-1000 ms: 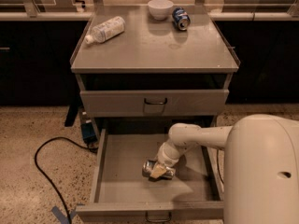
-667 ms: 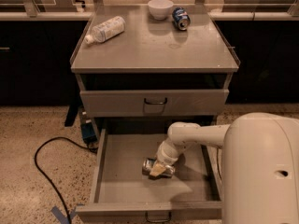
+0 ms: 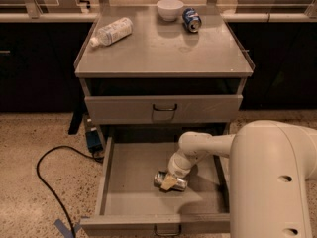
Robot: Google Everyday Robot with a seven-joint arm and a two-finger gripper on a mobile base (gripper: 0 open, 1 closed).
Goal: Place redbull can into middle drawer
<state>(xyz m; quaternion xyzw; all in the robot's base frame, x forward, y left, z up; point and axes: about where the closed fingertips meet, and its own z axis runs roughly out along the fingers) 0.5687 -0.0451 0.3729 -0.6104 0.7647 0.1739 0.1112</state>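
Redbull can (image 3: pixel 180 184) lying on side on drawer (image 3: pixel 130 182) floor, long axis running left-right, directly under pincer (image 3: pixel 169 182) reaching in from right; pincer is clenched.

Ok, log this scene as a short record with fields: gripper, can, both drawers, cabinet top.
gripper: lowered into the open middle drawer, right at the redbull can
redbull can: lying on its side on the drawer floor, near the middle
middle drawer: pulled out, holds only the can
upper drawer: shut
cabinet top: clear bottle lying on its side at left, white bowl at the back, dark-blue can on its side beside the bowl
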